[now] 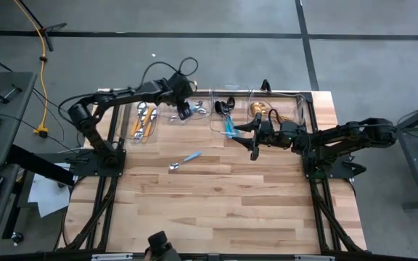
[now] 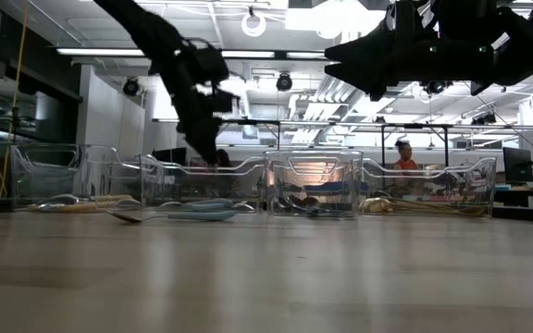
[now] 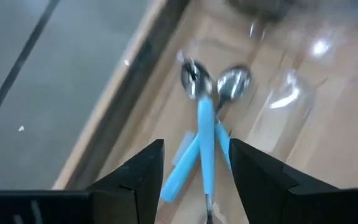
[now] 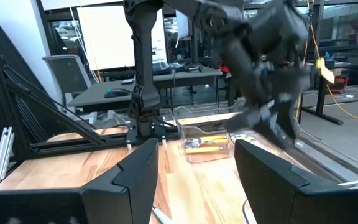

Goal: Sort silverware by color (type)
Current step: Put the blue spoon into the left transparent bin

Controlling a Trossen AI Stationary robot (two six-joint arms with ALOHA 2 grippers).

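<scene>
My left gripper (image 1: 184, 110) (image 3: 194, 146) hangs open over a clear bin (image 1: 194, 107) at the table's far edge. Below its fingers, touching neither, light-blue-handled silverware (image 3: 205, 124) lies crossed on the bin's floor, two silver heads pointing away. One more light-blue-handled spoon (image 1: 185, 160) (image 2: 169, 215) lies flat on the bare wood near the middle of the table. My right gripper (image 1: 252, 141) (image 4: 194, 146) waits open and level above the table, right of centre, with nothing between its fingers.
Several clear bins line the far edge: orange-handled pieces (image 1: 145, 119) at the left, dark pieces with blue handles (image 1: 227, 116) right of centre, and gold pieces (image 1: 263, 110) farthest right. The near half of the wooden table (image 1: 216, 210) is bare. A person (image 2: 403, 155) shows far behind.
</scene>
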